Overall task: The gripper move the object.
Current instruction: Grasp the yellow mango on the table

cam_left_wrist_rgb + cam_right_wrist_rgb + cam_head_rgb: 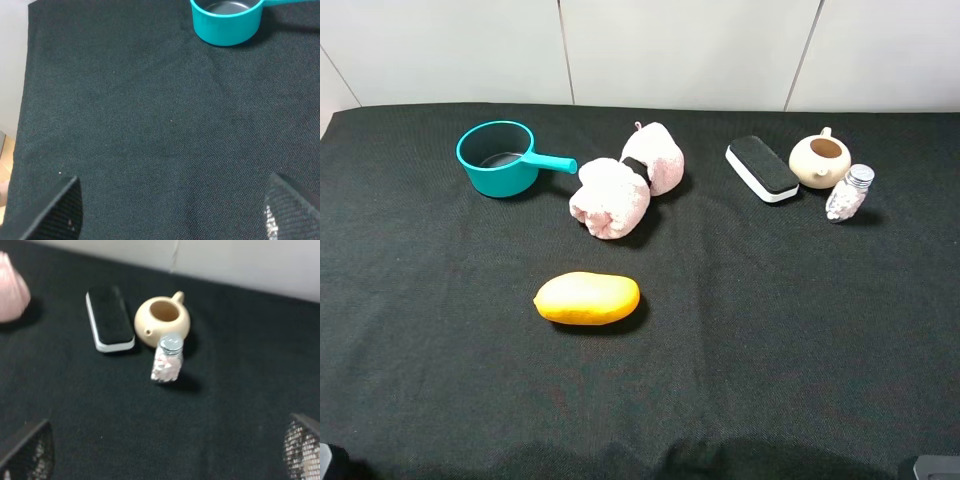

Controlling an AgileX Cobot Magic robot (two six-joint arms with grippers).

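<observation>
A smooth yellow-orange mango (587, 298) lies on its side on a black cloth (770, 350), a little left of centre and towards the near edge, with bare cloth all around it and nothing touching it. Behind it, well apart, are two pink plush rolls (625, 180) resting against each other. A teal saucepan (500, 158) sits to their left, its handle pointing towards them. To the far right are a black eraser (762, 168), a cream teapot (820, 160) and, just beside the teapot, a small jar (850, 192) with a silver lid. The left gripper (174, 200) hangs over bare cloth near the saucepan, its fingers spread wide and holding nothing. The right gripper (170, 437), equally wide and empty, looks towards the eraser, teapot and jar. Neither wrist view shows the mango. The task appears not to have begun: the approach, the grasp, the carry and the release all remain to be done.
</observation>
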